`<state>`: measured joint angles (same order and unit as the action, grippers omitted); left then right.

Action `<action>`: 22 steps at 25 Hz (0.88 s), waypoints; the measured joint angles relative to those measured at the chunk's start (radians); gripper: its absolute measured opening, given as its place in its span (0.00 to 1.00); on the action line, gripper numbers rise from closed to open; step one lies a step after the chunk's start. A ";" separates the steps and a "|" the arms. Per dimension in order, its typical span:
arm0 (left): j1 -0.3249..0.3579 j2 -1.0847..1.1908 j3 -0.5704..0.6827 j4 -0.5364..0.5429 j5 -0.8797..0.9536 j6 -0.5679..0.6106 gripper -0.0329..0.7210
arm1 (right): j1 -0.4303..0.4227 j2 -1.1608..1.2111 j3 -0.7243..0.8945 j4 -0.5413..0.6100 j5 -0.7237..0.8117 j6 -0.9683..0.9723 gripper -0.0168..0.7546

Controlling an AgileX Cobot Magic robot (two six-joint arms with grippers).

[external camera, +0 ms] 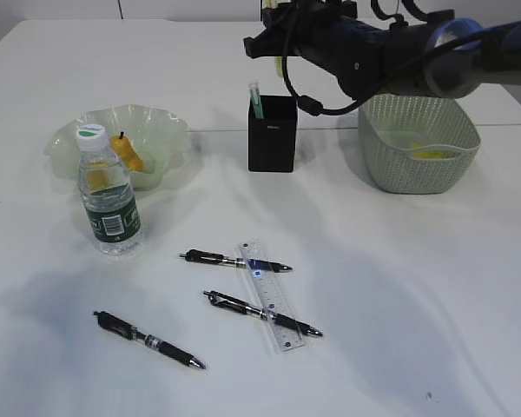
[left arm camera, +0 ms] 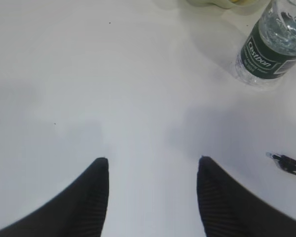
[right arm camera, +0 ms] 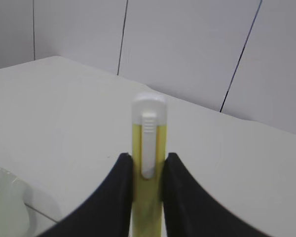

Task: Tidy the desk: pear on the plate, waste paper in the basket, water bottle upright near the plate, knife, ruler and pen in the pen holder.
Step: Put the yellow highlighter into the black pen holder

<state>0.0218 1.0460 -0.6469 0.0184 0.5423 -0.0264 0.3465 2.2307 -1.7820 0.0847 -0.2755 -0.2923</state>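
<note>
Three black click pens (external camera: 234,260) on the white tabletop, one clear plastic ruler (external camera: 270,295), one green-labelled water bottle (external camera: 107,196), one yellow-orange pear (external camera: 128,155).

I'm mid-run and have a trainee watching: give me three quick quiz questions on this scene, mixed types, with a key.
1. True or false: the pear already lies in the plate.
2. How many pens lie flat on the desk?
3. The right gripper is closed on: A) the ruler B) a yellow knife C) nothing.

Key: 1 true; 2 three; 3 B.
</note>
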 joint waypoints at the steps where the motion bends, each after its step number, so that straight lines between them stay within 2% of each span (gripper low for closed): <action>1: 0.000 0.000 0.000 0.000 0.000 0.000 0.58 | -0.004 0.005 0.000 0.008 -0.005 0.004 0.18; 22: 0.000 0.000 0.000 0.000 0.000 0.000 0.58 | -0.012 0.164 -0.098 0.033 -0.018 0.082 0.18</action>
<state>0.0218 1.0460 -0.6469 0.0184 0.5423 -0.0264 0.3346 2.3944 -1.8802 0.1181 -0.2931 -0.2104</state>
